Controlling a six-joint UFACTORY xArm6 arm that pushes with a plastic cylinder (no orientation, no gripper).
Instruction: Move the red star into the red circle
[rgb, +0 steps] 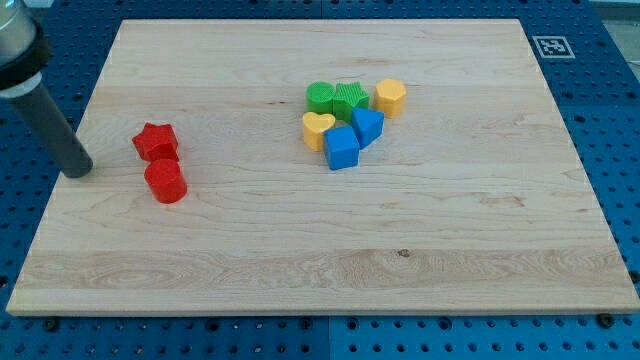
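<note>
The red star (156, 141) lies on the wooden board at the view's left. The red circle (165, 181) sits just below it, and the two touch or nearly touch. My tip (77, 170) rests on the board to the left of both red blocks, a short gap away from them. The dark rod slants up toward the view's top left corner.
A cluster of blocks sits right of centre: a green circle (321, 97), a green block (351, 98), a yellow hexagon (391, 96), a yellow heart (317, 129), a blue triangle (367, 126), and a blue block (341, 148). The board's left edge (60, 190) is near my tip.
</note>
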